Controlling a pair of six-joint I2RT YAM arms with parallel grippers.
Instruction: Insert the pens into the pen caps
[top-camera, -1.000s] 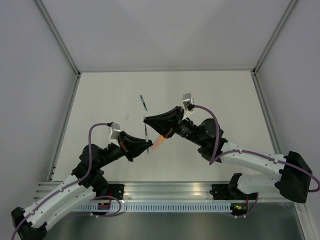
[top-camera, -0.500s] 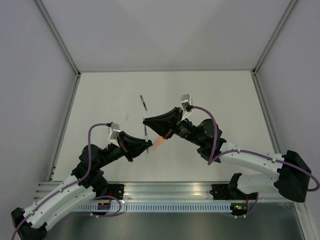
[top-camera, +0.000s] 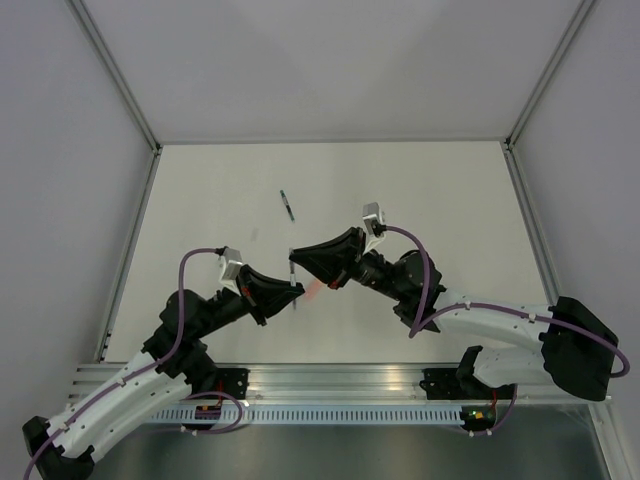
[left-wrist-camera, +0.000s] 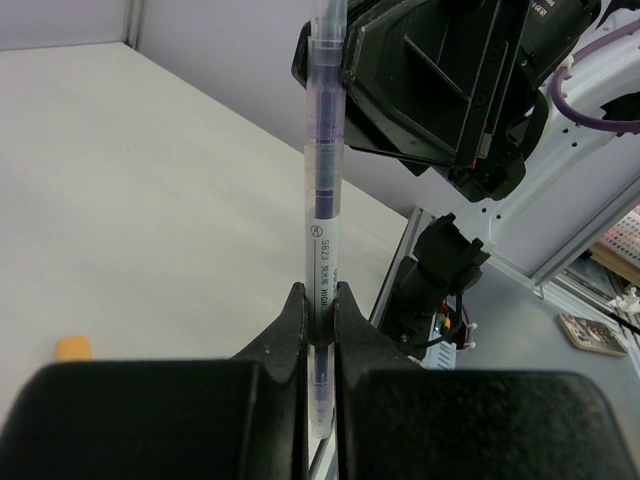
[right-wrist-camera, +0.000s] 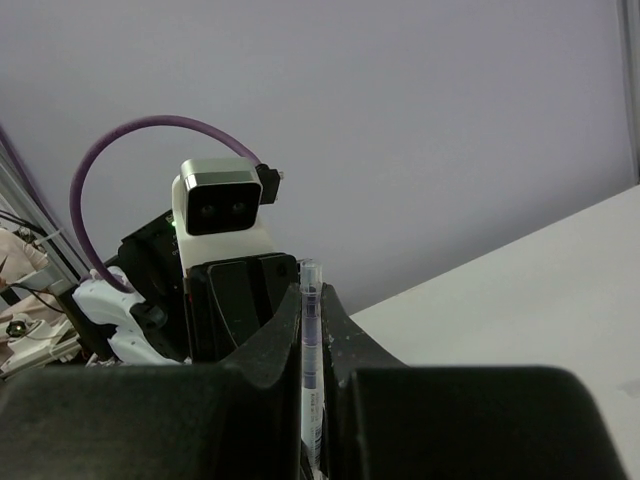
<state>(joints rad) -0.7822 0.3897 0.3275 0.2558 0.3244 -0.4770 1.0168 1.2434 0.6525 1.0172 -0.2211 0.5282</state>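
We are capping the thin pen (left-wrist-camera: 322, 190): left tool (left-wrist-camera: 320, 300) pinching its barrel, right tool (right-wrist-camera: 311, 298) pinching its far end. Next is calling for a straight, aligned push.

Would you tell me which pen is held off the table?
The thin clear pen, pinched by the left gripper and right gripper; the dark teal pen lies on the white table.

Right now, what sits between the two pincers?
A thin pen bridges the gap, gripped by the left pincer below and the right pincer above; the left wrist view shows it.
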